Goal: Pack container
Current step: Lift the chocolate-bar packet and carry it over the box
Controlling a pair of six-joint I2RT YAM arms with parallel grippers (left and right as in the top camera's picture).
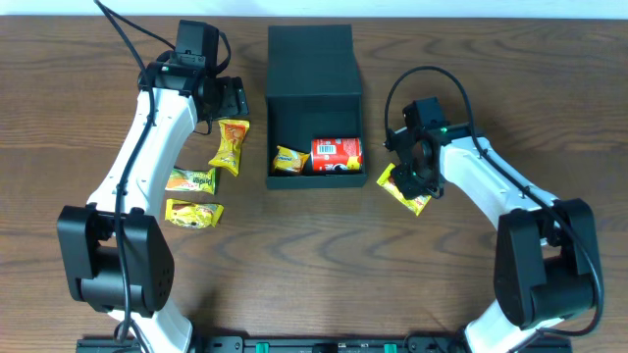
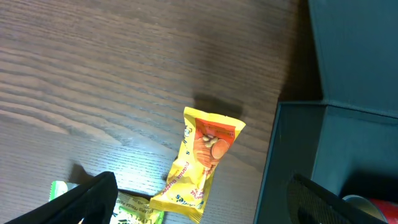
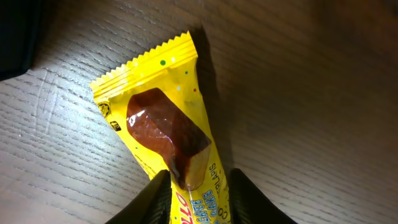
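The dark teal container (image 1: 316, 182) stands open at the table's middle, its lid (image 1: 312, 59) folded back. Inside lie a small yellow packet (image 1: 290, 159) and a red Pringles can (image 1: 337, 155). My right gripper (image 1: 420, 176) is to the right of the container, part open around a yellow cake packet (image 1: 395, 183) that lies on the wood. In the right wrist view the fingers (image 3: 196, 199) stand at that packet's (image 3: 161, 118) sides. My left gripper (image 1: 228, 102) is open and empty above a yellow-orange peanut packet (image 1: 232, 144). The left wrist view shows the open fingers (image 2: 202, 208), that packet (image 2: 202, 155) and the container's wall (image 2: 292, 162).
A green packet (image 1: 191, 180) and a yellow packet (image 1: 193, 213) lie on the table left of the container, below the peanut packet. The green one shows partly in the left wrist view (image 2: 134, 213). The table is dark wood.
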